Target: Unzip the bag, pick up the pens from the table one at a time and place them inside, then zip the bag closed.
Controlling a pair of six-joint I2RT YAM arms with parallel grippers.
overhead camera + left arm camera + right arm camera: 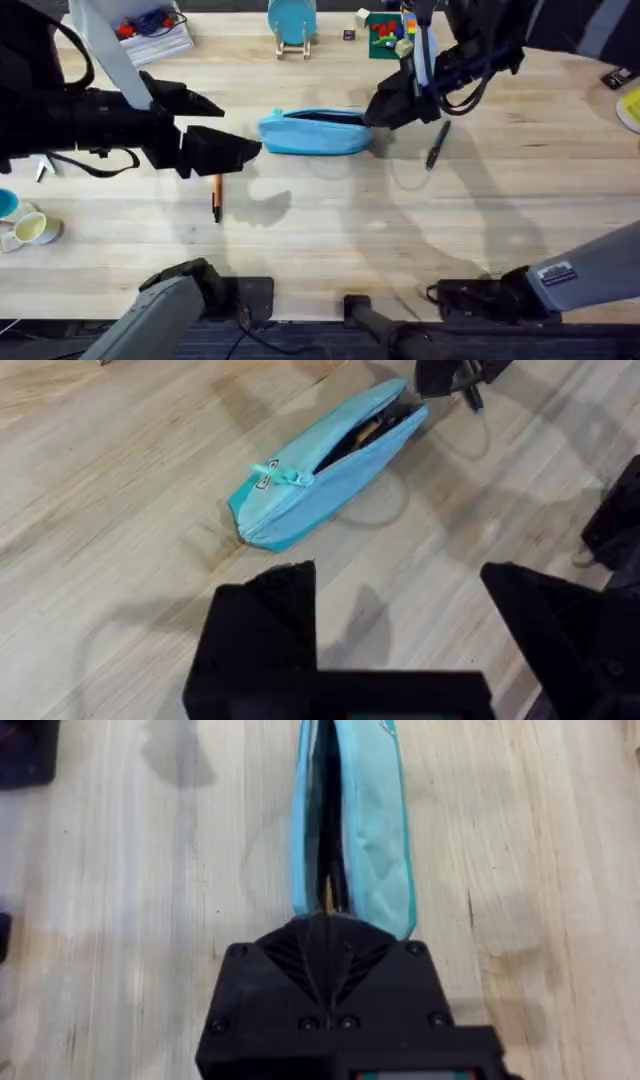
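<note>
Fabric bag (315, 132) lies unzipped; right gripper (375, 113) is shut above its three-o'clock end, left gripper (400, 600) spread empty.

left gripper (400, 650) jaws parted, hovering, right gripper (375, 115) jaws closed, reaching low

My right gripper (330, 935) covers the near end of the bag (350, 810), so I cannot tell what its closed fingers pinch there; the bag's far end is cut off by the right wrist view's edge. The inside of the open bag is dark, its contents unclear. From overhead, my left gripper (240, 150) hides the upper end of the orange pen (216, 198).
</note>
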